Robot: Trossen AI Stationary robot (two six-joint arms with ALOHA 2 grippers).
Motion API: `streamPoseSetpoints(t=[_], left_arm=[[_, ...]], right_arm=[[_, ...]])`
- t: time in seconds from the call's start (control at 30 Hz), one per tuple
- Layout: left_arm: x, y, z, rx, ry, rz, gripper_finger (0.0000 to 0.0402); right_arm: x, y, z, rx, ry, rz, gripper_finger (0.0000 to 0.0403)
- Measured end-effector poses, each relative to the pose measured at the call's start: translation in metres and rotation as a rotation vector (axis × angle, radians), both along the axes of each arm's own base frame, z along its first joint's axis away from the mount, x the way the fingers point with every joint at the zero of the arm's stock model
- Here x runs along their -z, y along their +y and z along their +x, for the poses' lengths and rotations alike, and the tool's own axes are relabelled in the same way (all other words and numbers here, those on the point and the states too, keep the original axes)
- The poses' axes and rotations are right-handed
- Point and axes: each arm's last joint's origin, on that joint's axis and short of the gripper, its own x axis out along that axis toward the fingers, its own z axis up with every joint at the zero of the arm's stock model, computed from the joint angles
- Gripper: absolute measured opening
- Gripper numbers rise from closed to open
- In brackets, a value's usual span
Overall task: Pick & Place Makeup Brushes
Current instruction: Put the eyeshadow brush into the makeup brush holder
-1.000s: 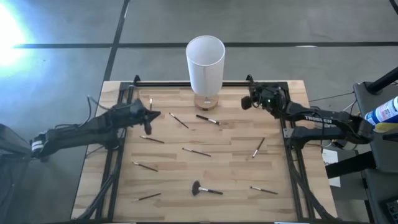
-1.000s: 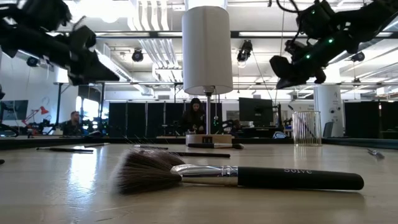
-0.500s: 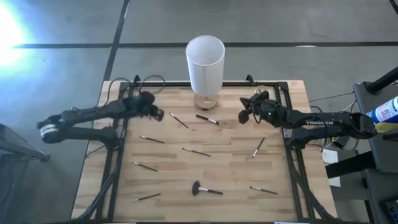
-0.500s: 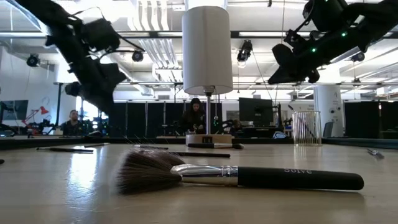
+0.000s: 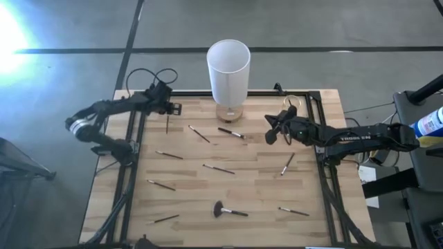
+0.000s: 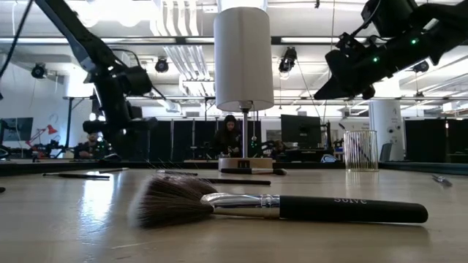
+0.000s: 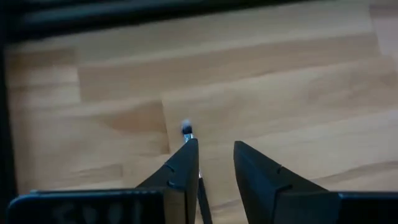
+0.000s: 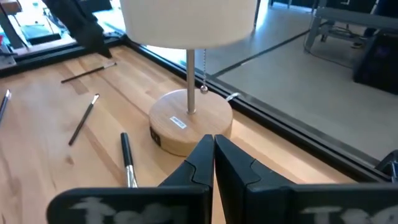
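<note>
Left pincer (image 5: 168,111) pointed down over a makeup brush (image 5: 167,124), fingers apart

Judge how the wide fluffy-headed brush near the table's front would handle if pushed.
The fluffy brush has a round dark handle, so it would probably roll a little. Its splayed bristles would likely bend and drag. It looks thin, so likely light.

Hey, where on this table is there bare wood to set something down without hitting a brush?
Free: the near right corner of the table, beyond the small brush, and the far right corner behind the right gripper. Crowded: the middle, from the lamp to the fluffy brush; the left gripper hangs over the far left corner.
</note>
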Motion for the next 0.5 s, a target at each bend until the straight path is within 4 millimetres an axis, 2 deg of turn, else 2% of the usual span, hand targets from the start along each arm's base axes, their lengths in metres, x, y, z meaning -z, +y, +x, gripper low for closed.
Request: streamPoseSetpoints(t=[0.23,0.5], left_arm=[[0.021,0.015,0.006,-0.038,0.073,-0.018,0.0094],[0.022,0.022,0.009,-0.041,0.099,0.010,0.0094]], right_arm=[[0.002,0.000,-0.001,-0.002,-0.033,-0.013,0.0008],[0.002,0.000,-0.001,-0.007,-0.025,-0.024,0.0008]])
